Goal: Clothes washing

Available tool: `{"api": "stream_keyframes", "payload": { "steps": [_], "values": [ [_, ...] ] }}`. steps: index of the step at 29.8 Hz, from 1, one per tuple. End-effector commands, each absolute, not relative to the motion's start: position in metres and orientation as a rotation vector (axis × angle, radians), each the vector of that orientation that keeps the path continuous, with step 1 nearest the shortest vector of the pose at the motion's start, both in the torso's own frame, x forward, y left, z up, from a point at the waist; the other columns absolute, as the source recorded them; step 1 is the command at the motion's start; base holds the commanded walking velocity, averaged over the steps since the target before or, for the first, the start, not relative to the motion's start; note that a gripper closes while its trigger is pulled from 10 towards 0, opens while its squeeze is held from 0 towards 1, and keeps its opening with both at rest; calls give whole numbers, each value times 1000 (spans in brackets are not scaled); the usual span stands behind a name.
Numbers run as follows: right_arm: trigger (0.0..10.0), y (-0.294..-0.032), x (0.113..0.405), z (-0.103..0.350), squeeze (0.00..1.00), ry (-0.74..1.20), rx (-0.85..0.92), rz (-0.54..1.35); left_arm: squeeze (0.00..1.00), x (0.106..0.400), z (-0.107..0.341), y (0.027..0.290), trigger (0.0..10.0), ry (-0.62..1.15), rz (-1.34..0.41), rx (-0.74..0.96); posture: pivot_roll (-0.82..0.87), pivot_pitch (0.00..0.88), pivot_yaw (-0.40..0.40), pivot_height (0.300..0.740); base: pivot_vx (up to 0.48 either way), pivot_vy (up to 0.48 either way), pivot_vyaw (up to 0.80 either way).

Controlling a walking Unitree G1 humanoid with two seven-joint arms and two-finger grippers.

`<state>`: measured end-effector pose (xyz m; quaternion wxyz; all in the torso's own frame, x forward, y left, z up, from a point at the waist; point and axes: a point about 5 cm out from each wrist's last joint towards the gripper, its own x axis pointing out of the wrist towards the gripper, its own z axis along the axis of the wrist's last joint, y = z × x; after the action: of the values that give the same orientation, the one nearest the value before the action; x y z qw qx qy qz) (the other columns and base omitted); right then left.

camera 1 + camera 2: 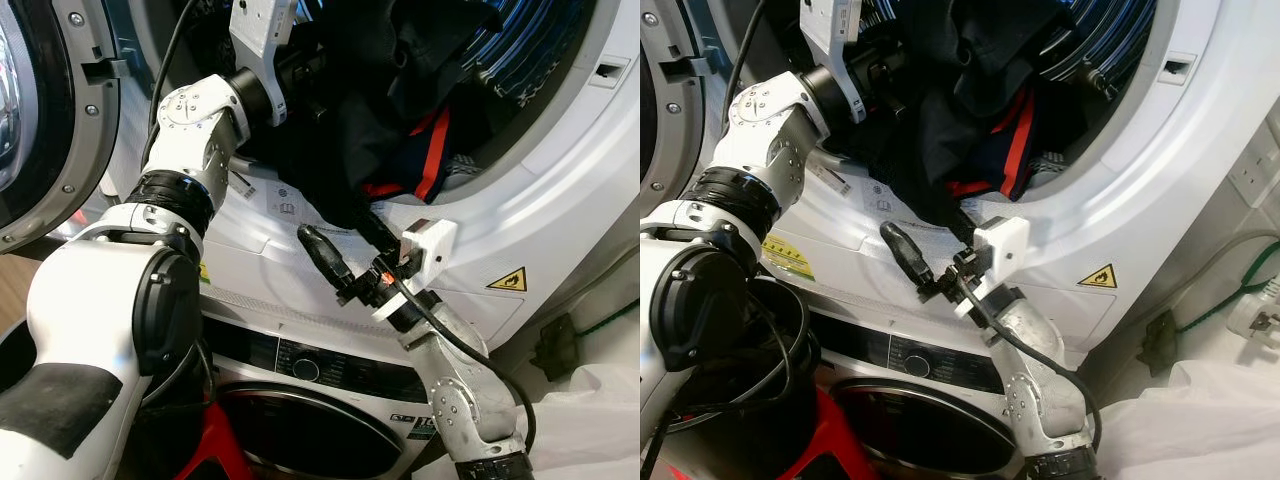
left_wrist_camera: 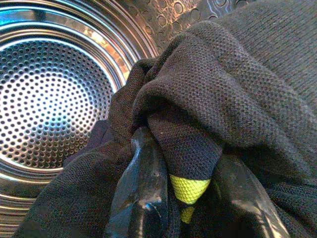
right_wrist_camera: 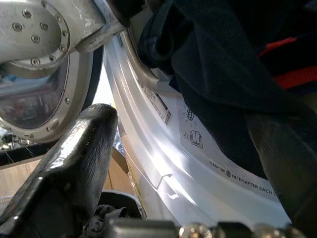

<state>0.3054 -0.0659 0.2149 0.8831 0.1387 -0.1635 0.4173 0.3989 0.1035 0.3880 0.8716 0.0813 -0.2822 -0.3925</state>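
Head cameras first: the left arm reaches deep into the upper machine's drum (image 1: 540, 50), and a bundle of dark clothes (image 1: 350, 130) with red trim spills over the lower rim of the opening. The door (image 1: 40, 110) stands swung wide on the left. Below the rim, the right claw (image 1: 345, 250) is spread open, one finger free in the air, the other up against the hanging cloth.

Left wrist camera now: the left claw (image 2: 185, 198) is clamped on a fold of dark knit with a yellow-green patch, perforated steel drum wall behind it.

Right wrist camera: the open fingers (image 3: 69, 168) frame the white door surround, with the cloth draped just above.

The risk, as I see it: that hanging tail may snag on the rim or slide out onto the floor if the left arm pushes in alone, and the right claw could pinch only a thin edge.

Readable writing: "CLEAN THE FILTER AFTER EACH" on the sticker (image 3: 242, 178), plus a yellow flame warning triangle (image 1: 507, 280).
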Motion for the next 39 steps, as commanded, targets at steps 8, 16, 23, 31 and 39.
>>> {"api": "stream_keyframes", "payload": {
  "steps": [8,16,23,31,39],
  "values": [
    [10000,-62,304,260,0,-505,402,939,0,397,388,96,0,-565,-913,163,-72,0,-19,740,0,0,0],
    [10000,-54,305,279,0,-564,496,972,0,395,390,96,510,-553,-964,169,-68,0,-13,740,0,0,0],
    [10000,-43,307,301,0,-633,604,985,0,391,393,93,4588,-532,-1062,186,-60,0,-5,740,0,0,0],
    [10000,-27,309,306,0,-629,606,1008,1000,389,397,94,8863,-535,-1073,200,-47,0,-8,740,0,0,0],
    [10000,-12,317,304,0,-594,561,957,1000,387,403,97,8588,-559,-1084,211,-32,0,-11,740,0,0,0]
  ]
}}
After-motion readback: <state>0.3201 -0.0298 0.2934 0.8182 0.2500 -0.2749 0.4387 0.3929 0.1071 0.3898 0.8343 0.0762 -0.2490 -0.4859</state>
